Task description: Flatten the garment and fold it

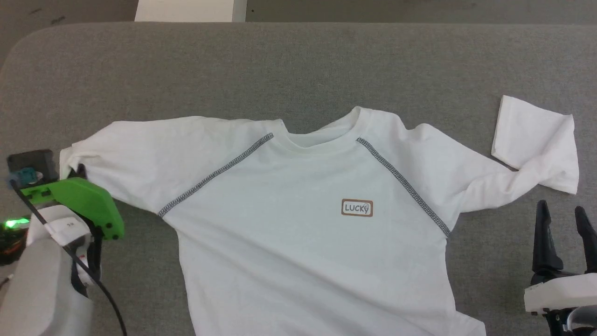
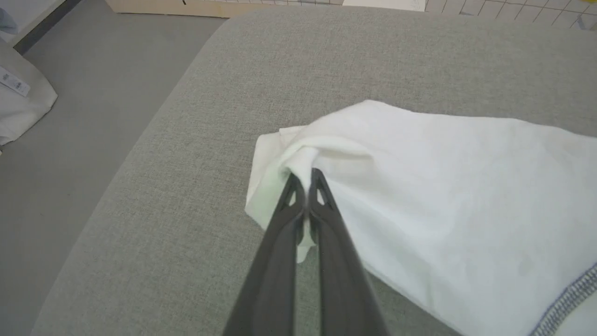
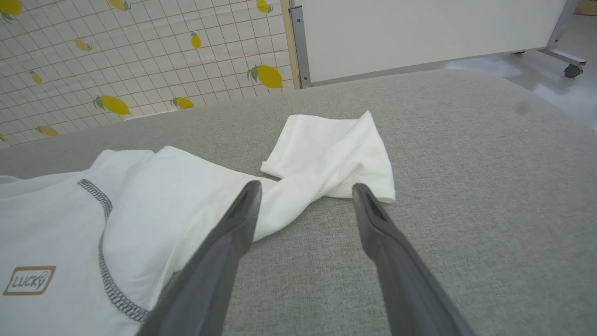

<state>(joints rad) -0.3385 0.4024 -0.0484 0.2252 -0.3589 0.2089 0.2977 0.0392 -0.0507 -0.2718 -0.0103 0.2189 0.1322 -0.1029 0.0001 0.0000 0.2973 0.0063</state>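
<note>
Now flattening: my left pincer [image 2: 305, 179] is clamped on the T-shirt [image 1: 298, 233] by its sleeve cuff [image 2: 280, 154]; my right pincer [image 3: 306, 186] gapes empty. Next, I'd draw that sleeve gently outward.

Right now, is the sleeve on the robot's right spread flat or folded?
Folded: the right sleeve bends back on itself, bunched at the bend.

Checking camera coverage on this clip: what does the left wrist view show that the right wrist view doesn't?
Left wrist view: the left claw shut on the bunched sleeve end of the garment, and floor beyond the rounded corner of the table. Right wrist view: the right claw open, pointing at the other sleeve, folded over; the LUCKY patch; a lemon-patterned wall. Both: the white garment, its dark zigzag stitching, the grey fabric-covered table.
</note>
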